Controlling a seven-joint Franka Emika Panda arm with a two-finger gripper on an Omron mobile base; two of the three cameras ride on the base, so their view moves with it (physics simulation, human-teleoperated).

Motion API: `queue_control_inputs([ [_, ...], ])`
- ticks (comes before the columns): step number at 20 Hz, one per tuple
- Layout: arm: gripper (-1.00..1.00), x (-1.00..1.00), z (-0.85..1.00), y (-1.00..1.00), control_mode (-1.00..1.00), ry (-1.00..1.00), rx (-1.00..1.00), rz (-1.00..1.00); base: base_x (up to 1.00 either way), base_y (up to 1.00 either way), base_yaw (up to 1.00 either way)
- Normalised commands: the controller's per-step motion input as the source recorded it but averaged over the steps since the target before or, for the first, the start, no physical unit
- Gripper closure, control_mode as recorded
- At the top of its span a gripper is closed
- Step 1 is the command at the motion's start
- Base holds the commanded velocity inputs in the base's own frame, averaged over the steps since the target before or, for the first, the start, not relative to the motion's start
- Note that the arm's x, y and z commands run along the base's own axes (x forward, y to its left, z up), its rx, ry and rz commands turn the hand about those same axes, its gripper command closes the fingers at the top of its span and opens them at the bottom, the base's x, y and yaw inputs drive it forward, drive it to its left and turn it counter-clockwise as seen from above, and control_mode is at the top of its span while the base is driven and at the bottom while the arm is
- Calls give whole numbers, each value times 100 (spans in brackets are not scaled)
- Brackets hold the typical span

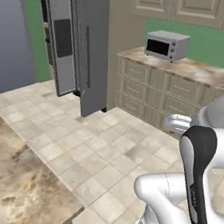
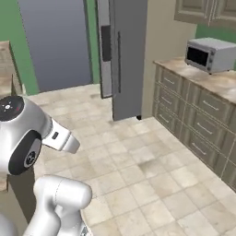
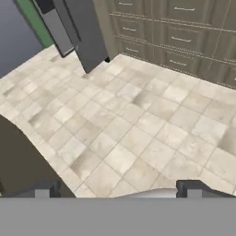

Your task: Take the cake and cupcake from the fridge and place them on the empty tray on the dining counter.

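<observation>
Tiled floor spans the kitchen between the marbled dining desk at lower left and the cabinet desk carrying a microwave. Grey fridge stands at the back, doors swung open. Gripper points at the floor, jaws apart, holding nothing.

tiled floor, fridge standing on it
</observation>
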Motion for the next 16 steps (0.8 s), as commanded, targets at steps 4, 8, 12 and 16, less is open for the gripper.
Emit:
queue_control_inputs([
  [4,-100,0,0,0,100,0,0,0,100,-2,79],
  [8,-100,0,0,0,100,0,0,0,100,-4,76],
  [12,-100,0,0,0,100,0,0,0,100,-2,60],
  [16,-100,0,0,0,100,0,0,0,100,-29,36],
])
